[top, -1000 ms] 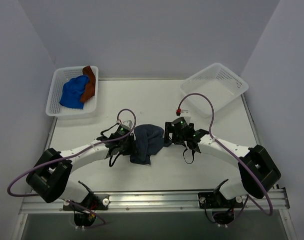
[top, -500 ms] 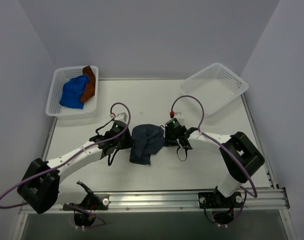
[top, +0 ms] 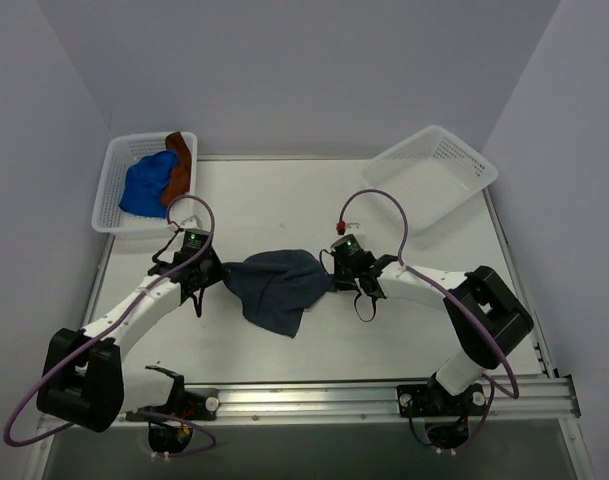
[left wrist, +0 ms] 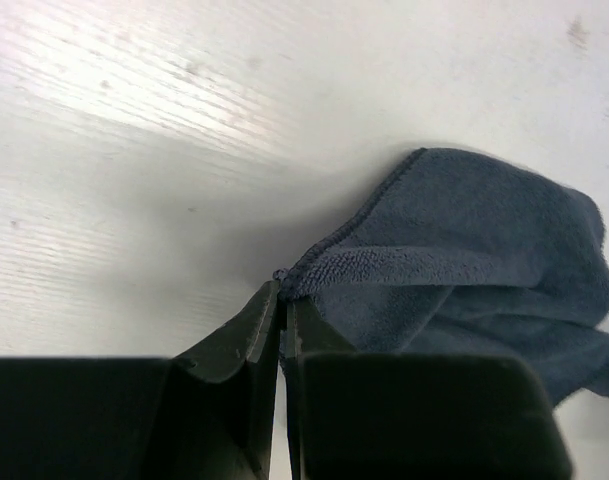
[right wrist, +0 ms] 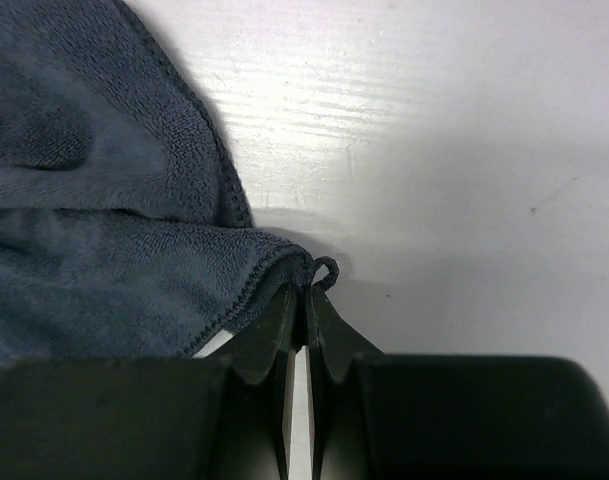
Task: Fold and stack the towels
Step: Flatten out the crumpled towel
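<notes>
Now at mid-table (top: 284, 200), 2 arms hold a grey towel (top: 279, 288) stretched between them, the left gripper (left wrist: 282, 300) clamped on 1 hemmed corner and the right gripper (right wrist: 302, 295) pinched shut on the opposite corner, beside its small loop (right wrist: 326, 268). Both wrist views show the jaws closed on only the very tip of the cloth, low against the tabletop. The towel lies between the 2 grippers, fairly taut along its far edge but sagging in a bunched, creased point toward the near side, so it is not yet flat. 2 more, a blue towel (top: 144, 185) and an orange towel (top: 180, 165), sit crumpled in the left basket (top: 134, 225) at the far left corner; the right basket (top: 454, 165) stands at the far right. The step in hand looks to be the spread before the 1st fold, with the task barely begun. The risk lies in those thin grips: a harder pull apart could slip a corner out of either claw, and the cloth would collapse into a heap. Lifting unevenly could trap the near creases underneath and give a crooked fold, while dragging low could scrape a fingertip on the table or snag the hem.
</notes>
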Motion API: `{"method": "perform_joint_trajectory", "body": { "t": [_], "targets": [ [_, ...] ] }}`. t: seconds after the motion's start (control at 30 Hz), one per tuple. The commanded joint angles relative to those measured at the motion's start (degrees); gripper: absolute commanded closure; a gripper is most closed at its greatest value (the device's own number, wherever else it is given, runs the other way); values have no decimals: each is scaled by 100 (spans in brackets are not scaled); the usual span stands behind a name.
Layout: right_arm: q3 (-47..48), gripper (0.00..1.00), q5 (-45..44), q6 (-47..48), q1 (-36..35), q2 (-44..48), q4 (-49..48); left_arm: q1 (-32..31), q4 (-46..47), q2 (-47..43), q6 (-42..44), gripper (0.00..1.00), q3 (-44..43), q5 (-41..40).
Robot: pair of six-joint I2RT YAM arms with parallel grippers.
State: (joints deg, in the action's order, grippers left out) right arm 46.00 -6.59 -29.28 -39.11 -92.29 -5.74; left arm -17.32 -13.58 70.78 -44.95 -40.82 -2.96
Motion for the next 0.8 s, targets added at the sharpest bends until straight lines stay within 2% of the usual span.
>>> {"method": "perform_joint_trajectory", "body": {
  "t": [0.0,0.13,0.23,0.27,0.37,0.4,0.47,0.5,0.57,0.63,0.77],
  "targets": [
    [-73,100,-308,141,-53,694,196,359,118,295,302,98,-365,-135],
    [-126,100,-623,343,-53,1064,310,598,540,962,715,95,-812,296],
    [-13,100,-869,641,-35,1117,371,616,576,1630,1022,82,-1427,752],
    [153,100,-1105,703,-26,1065,511,607,559,1971,1128,65,-1586,892],
    [453,100,-1406,722,-44,898,916,607,305,2473,1208,46,-2140,1315],
    [463,100,-1363,722,-44,871,917,607,243,2528,1225,30,-2210,1438],
    [445,100,-1328,687,-44,845,890,563,216,2502,1208,18,-2211,1456],
    [402,100,-1284,687,-44,853,873,546,225,2423,1234,8,-2159,1448],
    [349,100,-1283,625,-44,827,855,415,137,2135,1278,4,-2010,1395],
    [322,100,-1292,616,-44,801,872,204,-187,1827,1339,4,-1922,1255],
    [331,100,-1292,537,-26,687,916,-946,-627,616,1489,6,-1492,351]
  ]
}}
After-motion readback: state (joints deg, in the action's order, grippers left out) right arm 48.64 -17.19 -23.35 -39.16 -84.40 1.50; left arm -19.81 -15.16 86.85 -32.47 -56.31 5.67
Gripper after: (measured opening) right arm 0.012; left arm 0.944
